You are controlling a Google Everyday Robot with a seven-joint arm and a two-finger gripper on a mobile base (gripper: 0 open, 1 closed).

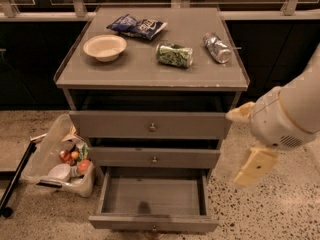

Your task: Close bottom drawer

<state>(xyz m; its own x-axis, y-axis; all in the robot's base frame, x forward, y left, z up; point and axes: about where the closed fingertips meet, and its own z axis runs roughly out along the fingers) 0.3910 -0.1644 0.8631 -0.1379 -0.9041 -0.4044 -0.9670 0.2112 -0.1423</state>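
The bottom drawer (153,222) is the lowest of three grey drawers and stands pulled well out, its plain grey inside showing and holding nothing. Its small round knob (154,228) sits at the middle of the front, near the frame's lower edge. The two drawers above it are pushed further in. My gripper (254,165) is cream-coloured and hangs at the end of the arm, to the right of the cabinet at about the height of the middle drawer. It is above the floor and touches nothing.
On the cabinet top (150,71) lie a white bowl (104,47), a blue chip bag (137,26), a green can (174,54) and a silver can (217,47). A clear plastic bin (60,160) of items stands on the floor to the left, next to a black pole (15,181).
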